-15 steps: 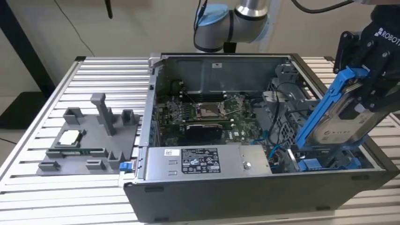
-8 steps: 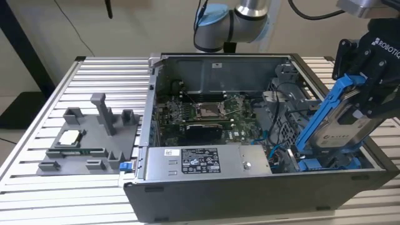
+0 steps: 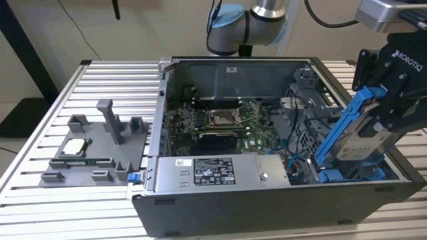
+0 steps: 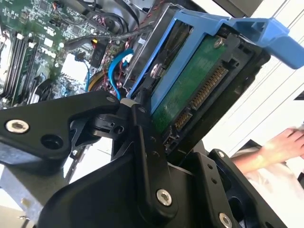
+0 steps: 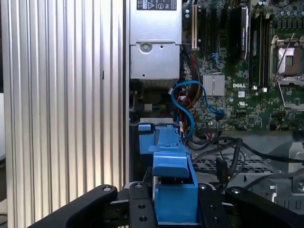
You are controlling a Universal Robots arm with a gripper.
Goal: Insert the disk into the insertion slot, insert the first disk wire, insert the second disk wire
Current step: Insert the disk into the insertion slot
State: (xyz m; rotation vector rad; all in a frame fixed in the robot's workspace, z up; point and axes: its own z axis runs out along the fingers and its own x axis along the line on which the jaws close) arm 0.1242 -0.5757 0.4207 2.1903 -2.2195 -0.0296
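Observation:
My gripper (image 3: 381, 116) is shut on the disk (image 3: 360, 142), a silver-grey drive in a bright blue carrier. It holds the disk tilted steeply over the end of the open computer case at the exterior view's right. The disk's low end hangs just above the insertion slot (image 3: 350, 174), a dark bay with blue fittings. In the second wrist view the disk (image 4: 190, 90) shows its green board and connector between the black fingers (image 4: 142, 128). In the first wrist view the carrier (image 5: 173, 187) points toward the slot (image 5: 145, 142). Blue disk wires (image 5: 190, 97) curl loose beside the bay.
The silver power-supply box (image 3: 213, 172) fills the case's near side. The motherboard with its processor socket (image 3: 223, 117) lies in the middle. A grey fixture tray (image 3: 93, 145) sits on the slatted table at the exterior view's left. A person's hand (image 4: 280, 142) rests outside the case.

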